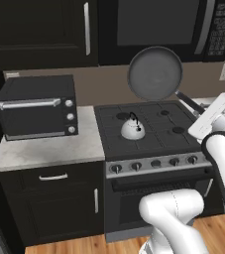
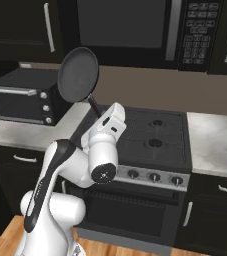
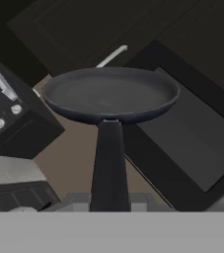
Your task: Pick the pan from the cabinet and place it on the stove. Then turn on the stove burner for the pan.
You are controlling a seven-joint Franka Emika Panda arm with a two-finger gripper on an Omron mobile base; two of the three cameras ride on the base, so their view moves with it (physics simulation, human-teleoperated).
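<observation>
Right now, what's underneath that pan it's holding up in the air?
The pan, tipped nearly on edge, hangs above the stove. Below it are black grates, burners and a white kettle. The gripper, shut on the pan's handle, is covered by the hand.

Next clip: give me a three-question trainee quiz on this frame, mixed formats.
1. True or false: the pan rests on the stove.
2. What white thing sits on the stove's front left burner?
3. The pincer grips the pan by: A) rim B) handle C) nothing.

Key: 1. False, it is held in the air, tilted. 2. The kettle. 3. B, the handle.
</observation>
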